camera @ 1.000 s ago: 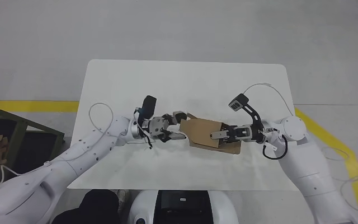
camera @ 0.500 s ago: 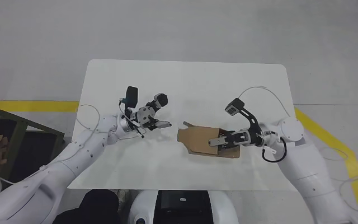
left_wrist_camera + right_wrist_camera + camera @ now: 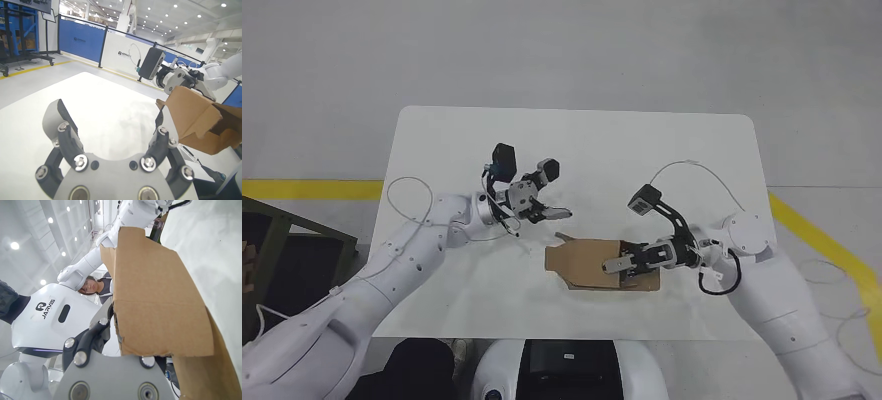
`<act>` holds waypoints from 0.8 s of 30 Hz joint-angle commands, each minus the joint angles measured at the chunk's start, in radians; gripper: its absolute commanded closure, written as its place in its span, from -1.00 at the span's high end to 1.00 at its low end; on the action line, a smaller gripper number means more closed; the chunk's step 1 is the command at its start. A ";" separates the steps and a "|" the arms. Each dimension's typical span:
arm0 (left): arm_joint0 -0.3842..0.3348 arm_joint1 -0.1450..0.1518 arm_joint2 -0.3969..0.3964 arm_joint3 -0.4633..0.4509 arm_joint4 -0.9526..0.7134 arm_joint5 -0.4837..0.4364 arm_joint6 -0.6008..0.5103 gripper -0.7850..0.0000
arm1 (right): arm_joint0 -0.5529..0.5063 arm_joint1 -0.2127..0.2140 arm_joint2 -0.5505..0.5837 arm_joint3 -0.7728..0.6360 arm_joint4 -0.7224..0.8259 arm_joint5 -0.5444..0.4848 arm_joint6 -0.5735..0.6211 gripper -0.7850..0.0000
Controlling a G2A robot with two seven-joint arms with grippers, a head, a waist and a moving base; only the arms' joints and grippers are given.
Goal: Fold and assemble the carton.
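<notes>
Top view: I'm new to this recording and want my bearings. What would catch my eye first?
A brown, partly folded carton stands out near the front edge of the white table, gripped at one end by the right gripper. The left gripper hangs open above the table, apart from the carton.

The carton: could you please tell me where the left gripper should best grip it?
Probably the upper wall's edge at the open end of the carton, opposite where the right gripper holds. The open left gripper should come from its own side: that thin edge faces it.
</notes>
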 commanded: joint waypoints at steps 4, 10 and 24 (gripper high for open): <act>0.013 -0.005 -0.024 -0.014 0.040 -0.022 -0.005 1.00 | 0.004 0.002 0.015 0.023 0.002 0.000 -0.018 -1.00; 0.035 -0.007 -0.053 -0.043 0.085 -0.035 -0.027 1.00 | 0.002 0.003 0.026 0.023 0.004 0.003 -0.026 -1.00; 0.069 -0.024 -0.114 -0.075 0.107 -0.061 -0.065 1.00 | 0.004 0.005 0.036 0.012 -0.007 0.023 -0.039 -1.00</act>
